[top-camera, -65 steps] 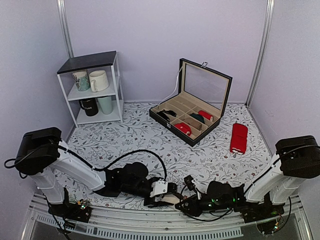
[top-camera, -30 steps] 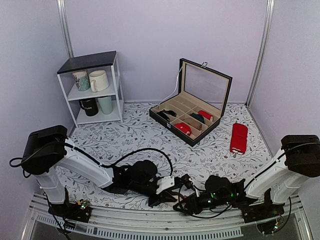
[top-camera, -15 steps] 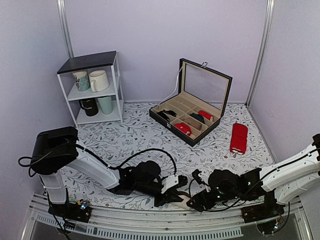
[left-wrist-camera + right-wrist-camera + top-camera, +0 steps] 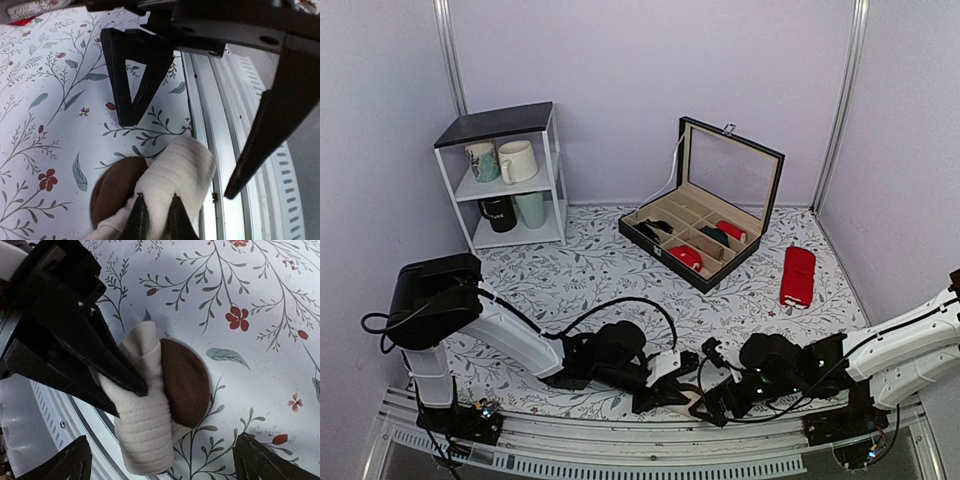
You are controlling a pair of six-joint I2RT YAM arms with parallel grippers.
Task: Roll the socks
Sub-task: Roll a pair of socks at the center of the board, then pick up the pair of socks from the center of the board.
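One roll of the socks lies on the desk just beside the metal rail, your left hand clamped on its cream fold and your right hand gaping wide near that rail.

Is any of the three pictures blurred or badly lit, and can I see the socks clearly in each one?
Top external: even light and sharp, but the socks are tiny there. Left wrist: socks sharp, the right gripper close and somewhat blurred. Right wrist: socks sharp, the left gripper a black mass with little detail.
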